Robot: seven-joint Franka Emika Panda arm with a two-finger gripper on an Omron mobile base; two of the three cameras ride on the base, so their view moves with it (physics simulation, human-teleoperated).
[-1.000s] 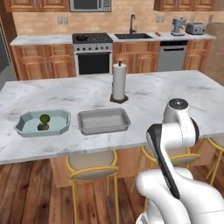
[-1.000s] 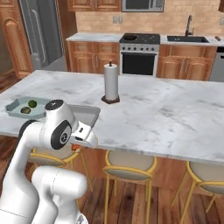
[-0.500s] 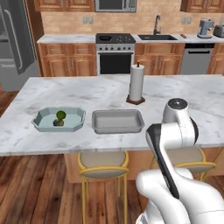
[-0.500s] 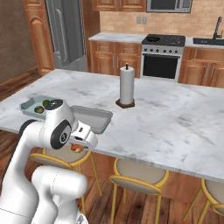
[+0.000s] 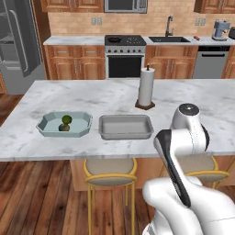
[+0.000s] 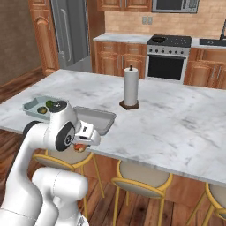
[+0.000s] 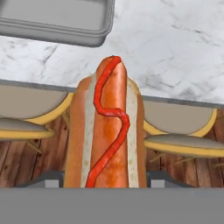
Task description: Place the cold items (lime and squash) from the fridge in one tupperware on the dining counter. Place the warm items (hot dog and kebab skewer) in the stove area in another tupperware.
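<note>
My gripper point(image 7: 106, 181) is shut on a hot dog point(image 7: 109, 131) with a ketchup line, held just off the dining counter's near edge. From the right base view the hot dog point(image 6: 79, 147) shows under my gripper point(image 6: 82, 144), below the counter rim. A grey rectangular tupperware point(image 5: 125, 136) stands empty on the counter, just ahead of the hand point(image 7: 57, 19) point(image 6: 100, 122). Left of it a pale teal tupperware point(image 5: 46, 124) point(image 6: 30, 105) holds the green lime point(image 5: 66, 120) point(image 6: 50, 105) and a small squash point(image 5: 64, 128). The kebab skewer is out of view.
A paper towel roll point(image 5: 146, 88) point(image 6: 130, 87) stands mid-counter. Yellow-framed stools point(image 5: 109, 167) point(image 7: 183, 144) sit under the counter's near edge. The stove point(image 5: 125, 55) and sink lie along the back wall, the fridge point(image 5: 16, 46) at far left.
The whole picture has shifted because the base has driven; the tupperwares now sit nearer the middle of the left base view. The hot dog stays in the shut gripper.
</note>
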